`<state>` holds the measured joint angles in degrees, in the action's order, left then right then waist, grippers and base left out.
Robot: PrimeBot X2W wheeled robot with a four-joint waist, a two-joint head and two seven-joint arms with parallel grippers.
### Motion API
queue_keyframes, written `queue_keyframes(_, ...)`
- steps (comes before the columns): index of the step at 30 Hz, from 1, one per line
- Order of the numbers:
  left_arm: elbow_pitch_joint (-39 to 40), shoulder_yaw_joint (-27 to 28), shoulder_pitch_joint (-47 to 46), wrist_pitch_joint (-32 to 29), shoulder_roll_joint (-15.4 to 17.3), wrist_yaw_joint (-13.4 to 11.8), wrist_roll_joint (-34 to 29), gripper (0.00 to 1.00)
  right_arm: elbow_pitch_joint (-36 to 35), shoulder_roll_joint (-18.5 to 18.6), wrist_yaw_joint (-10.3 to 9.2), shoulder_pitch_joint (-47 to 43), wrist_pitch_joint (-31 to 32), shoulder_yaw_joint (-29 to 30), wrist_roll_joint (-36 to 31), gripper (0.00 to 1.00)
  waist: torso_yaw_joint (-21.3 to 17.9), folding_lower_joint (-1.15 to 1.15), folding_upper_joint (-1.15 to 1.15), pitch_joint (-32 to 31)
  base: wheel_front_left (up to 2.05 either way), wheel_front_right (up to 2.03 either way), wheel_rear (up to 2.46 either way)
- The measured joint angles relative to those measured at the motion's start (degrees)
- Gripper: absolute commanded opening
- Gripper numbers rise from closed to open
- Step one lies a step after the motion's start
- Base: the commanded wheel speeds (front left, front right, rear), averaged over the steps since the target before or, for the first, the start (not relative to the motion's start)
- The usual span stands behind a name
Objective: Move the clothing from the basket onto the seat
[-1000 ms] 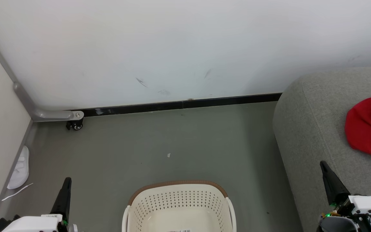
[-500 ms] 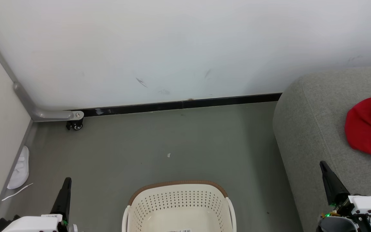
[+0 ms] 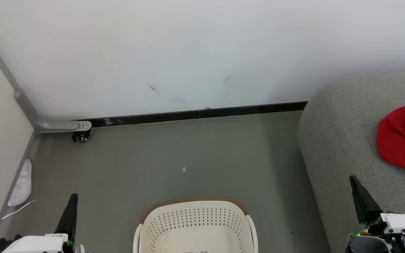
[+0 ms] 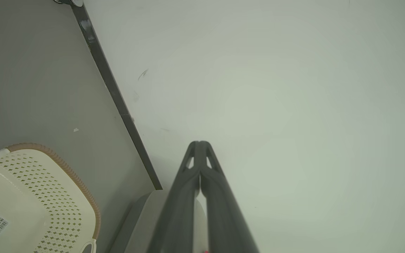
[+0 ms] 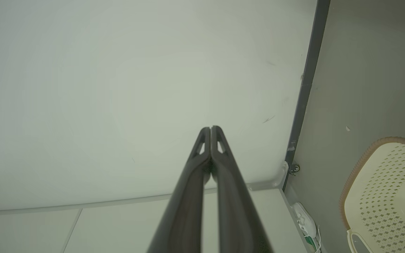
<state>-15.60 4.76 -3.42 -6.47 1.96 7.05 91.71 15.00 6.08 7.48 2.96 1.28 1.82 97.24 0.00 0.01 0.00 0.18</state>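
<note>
**Clothing** [image 3: 401, 144]: red heap with a white patch, lying on seat [image 3: 339, 140], ahead and to the right of right gripper [image 3: 352, 178]; cut by the picture's edge, long axis unclear.
**Basket** [image 3: 195, 202]: on floor between the arms; visible far wall bare plastic.
**Right gripper:** nearer arm, over seat's near edge, fingers pressed together, holding nothing.
**Left gripper** [image 3: 74, 196]: left of basket, fingers likewise together, holding nothing.

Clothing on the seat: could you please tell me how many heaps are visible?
1: a red-and-white heap on the grey seat at the head view's right edge, which cuts it off, so more may be hidden.
</note>
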Motion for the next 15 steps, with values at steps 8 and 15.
queue_keyframes(8,0.0,0.0,0.0,0.0,0.0,0.0,0.0,0.00,0.0,-0.1,0.00,0.0,0.3,0.2,0.0,0.00,0.0,0.00,0.00,0.0,0.00,0.00,0.00)
queue_keyframes(15,0.0,0.0,0.0,0.0,0.0,0.0,0.0,0.00,0.0,-0.1,0.00,0.0,0.3,0.4,0.0,0.00,0.0,0.00,0.00,0.0,0.00,0.00,0.00)
